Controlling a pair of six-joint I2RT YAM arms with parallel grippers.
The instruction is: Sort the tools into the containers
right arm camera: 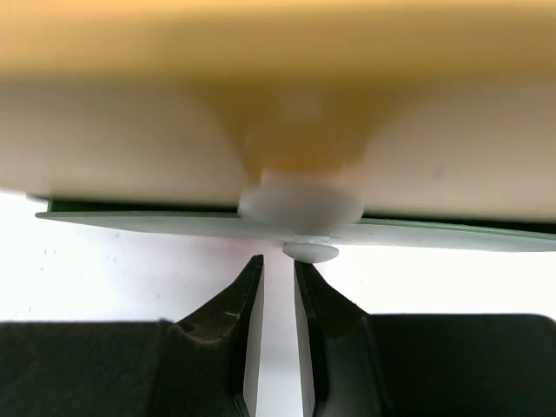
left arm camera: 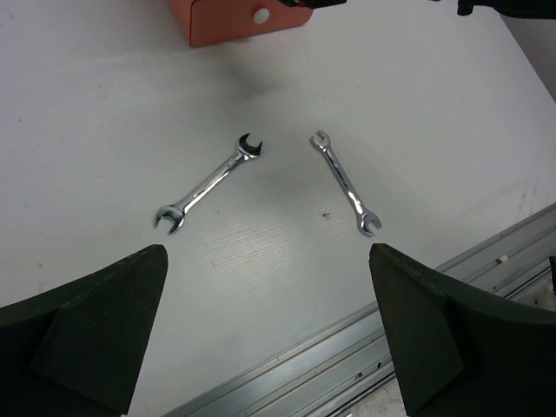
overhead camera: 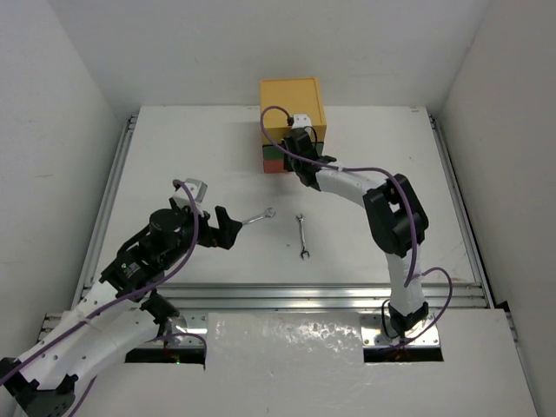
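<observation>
Two silver open-end wrenches lie on the white table, one [overhead camera: 258, 216] [left arm camera: 211, 182] to the left and one [overhead camera: 301, 235] [left arm camera: 346, 182] to the right. My left gripper [overhead camera: 228, 228] [left arm camera: 268, 261] is open and empty, hovering just near of the left wrench. The chest [overhead camera: 292, 102] stands at the back, with a yellow top, green middle [overhead camera: 272, 152] and red-orange bottom drawer [left arm camera: 234, 17]. My right gripper [overhead camera: 295, 149] [right arm camera: 278, 261] is at the chest front, nearly shut with a thin slit and holding nothing. Its tips sit just under the small white knob [right arm camera: 310, 252] below the green edge [right arm camera: 130, 221]. A larger knob [right arm camera: 300, 201] is above. No other tools show.
A metal rail [overhead camera: 287, 295] runs along the table's near edge, and also shows in the left wrist view [left arm camera: 347, 365]. White walls close in the left, back and right sides. Purple cables loop over both arms.
</observation>
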